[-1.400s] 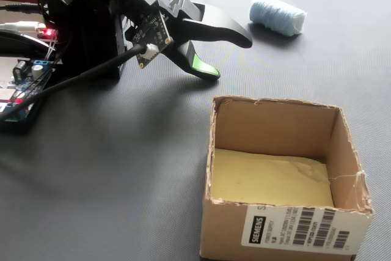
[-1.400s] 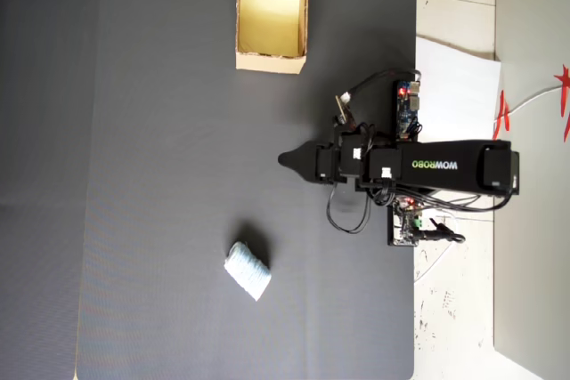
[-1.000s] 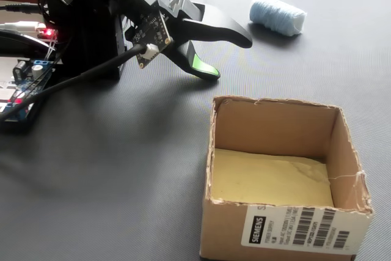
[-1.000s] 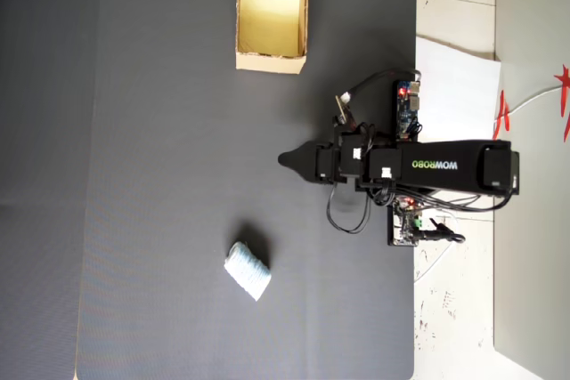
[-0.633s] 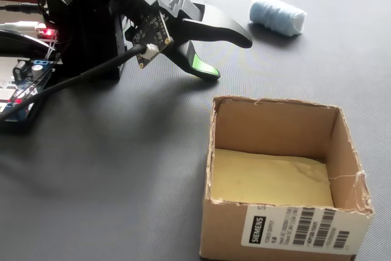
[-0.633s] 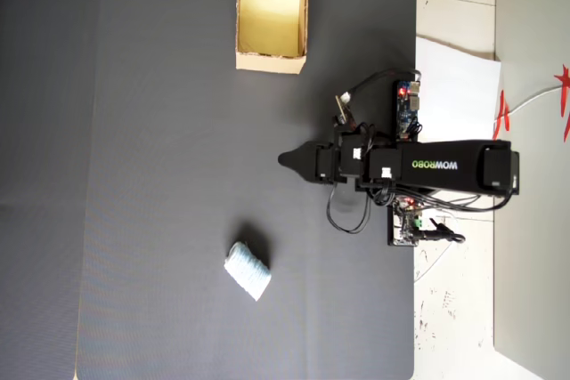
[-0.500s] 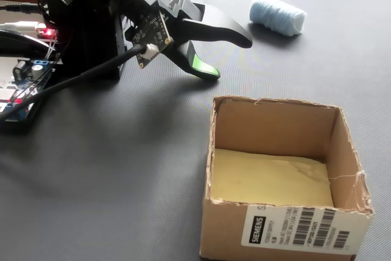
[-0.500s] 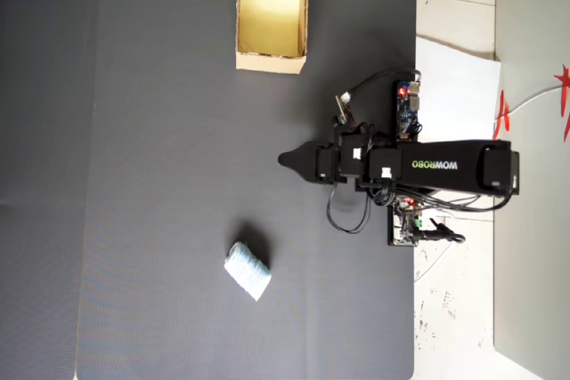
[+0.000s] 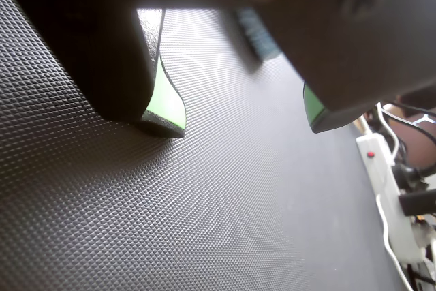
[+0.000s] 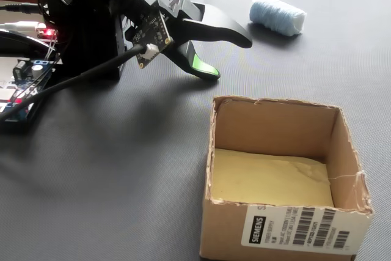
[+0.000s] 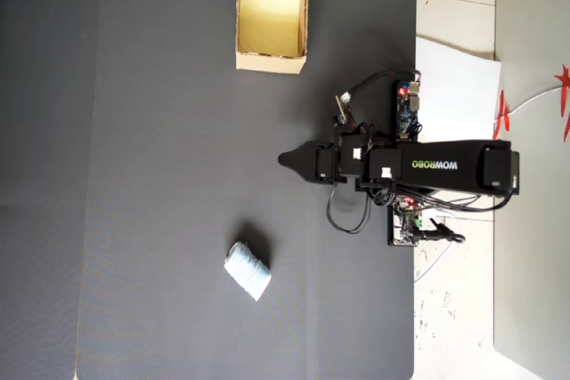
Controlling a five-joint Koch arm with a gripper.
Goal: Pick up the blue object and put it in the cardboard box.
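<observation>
The blue object (image 10: 278, 15) is a pale ribbed roll lying on the black mat, up and to the right of my gripper (image 10: 229, 57) in the fixed view and well clear of it. In the overhead view the blue object (image 11: 247, 270) lies below and left of the gripper (image 11: 283, 160), while the cardboard box (image 11: 272, 63) stands at the top. The box (image 10: 287, 230) is open-topped and empty. In the wrist view my gripper (image 9: 243, 125) is open just above the mat, and the blue object (image 9: 259, 32) shows ahead, partly hidden by the right jaw.
Circuit boards and cables (image 10: 24, 84) sit by the arm's base (image 11: 407, 109). A white power strip (image 9: 385, 189) lies off the mat's edge. The mat (image 11: 160, 175) ends just behind the base, with white sheets (image 11: 454, 86) beyond.
</observation>
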